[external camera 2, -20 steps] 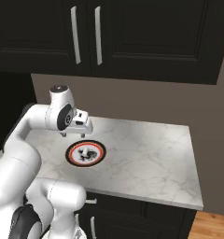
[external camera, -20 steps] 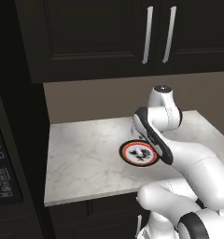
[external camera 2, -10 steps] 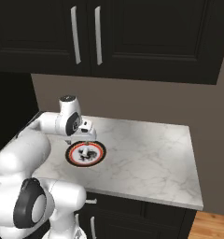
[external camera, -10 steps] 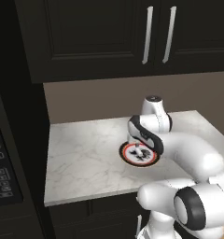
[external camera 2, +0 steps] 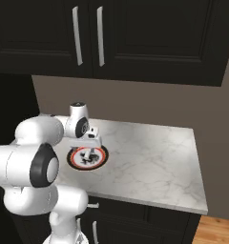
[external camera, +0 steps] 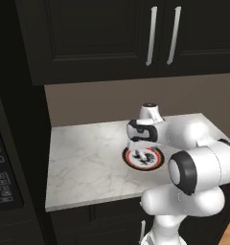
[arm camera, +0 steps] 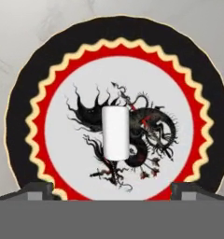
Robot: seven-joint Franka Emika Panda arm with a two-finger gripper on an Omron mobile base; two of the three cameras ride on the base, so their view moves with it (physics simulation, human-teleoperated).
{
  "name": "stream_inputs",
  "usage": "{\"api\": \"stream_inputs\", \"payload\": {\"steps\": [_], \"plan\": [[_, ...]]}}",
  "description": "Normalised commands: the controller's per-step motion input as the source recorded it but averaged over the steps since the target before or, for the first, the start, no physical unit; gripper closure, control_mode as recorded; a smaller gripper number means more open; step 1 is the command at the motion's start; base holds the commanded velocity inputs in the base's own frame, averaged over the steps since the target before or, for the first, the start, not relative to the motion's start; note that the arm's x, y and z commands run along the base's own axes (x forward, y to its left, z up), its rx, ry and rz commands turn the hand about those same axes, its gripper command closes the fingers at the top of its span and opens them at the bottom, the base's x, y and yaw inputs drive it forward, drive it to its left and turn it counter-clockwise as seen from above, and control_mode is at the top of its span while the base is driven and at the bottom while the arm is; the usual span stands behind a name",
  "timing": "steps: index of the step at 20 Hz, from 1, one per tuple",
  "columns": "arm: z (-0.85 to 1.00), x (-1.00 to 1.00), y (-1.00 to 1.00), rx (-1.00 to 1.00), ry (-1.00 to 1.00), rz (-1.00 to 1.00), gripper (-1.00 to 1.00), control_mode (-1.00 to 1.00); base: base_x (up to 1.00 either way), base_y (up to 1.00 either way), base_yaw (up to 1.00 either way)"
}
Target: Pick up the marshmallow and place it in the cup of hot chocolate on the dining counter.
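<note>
- The white robot arm's gripper (arm camera: 112, 191) hangs directly above a round plate (arm camera: 20, 116) with a black rim, a red-and-cream zigzag band and a dark dragon design, on a pale grey-white marble worktop (external camera: 83, 162) beneath black wall cabinets (external camera: 97, 38).
- The small white cylindrical marshmallow (arm camera: 116, 132) lies on its side at the middle of the plate, on the dragon figure, centred between the two dark fingertips (arm camera: 37, 190) in the hand view.
- The jaws stand wide apart and hold nothing; the marshmallow is free on the plate.
- The step in hand looks like the approach to the pick: the hand is lined up over the marshmallow but has not reached it.
- The next move, by this reading, calls for a straight descent until the fingertips flank the marshmallow, then a gentle close; a soft piece may squash or roll if pinched off-centre.
- In the base views, the plate's middle shows below the gripper, and the marshmallow can be made out there.
- How high the fingertips sit above the plate is hard to judge from these angles.
</note>
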Motion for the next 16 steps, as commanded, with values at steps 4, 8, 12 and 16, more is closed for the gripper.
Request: {"api": "stream_inputs", "payload": {"steps": [4,8,12,16], "plan": [[-0.36,0.04,0.0,0.0,0.04,0.0,-1.0,-1.0,0.0,0.0,0.0],[-0.32,0.0,0.0,0.0,0.01,0.0,-1.0,-1.0,0.0,0.0,0.0],[-0.25,0.01,0.0,0.0,0.01,0.0,-1.0,-1.0,0.0,0.0,0.0],[-0.21,0.1,0.0,0.0,0.03,0.0,-1.0,-1.0,0.0,0.0,0.0]]}}
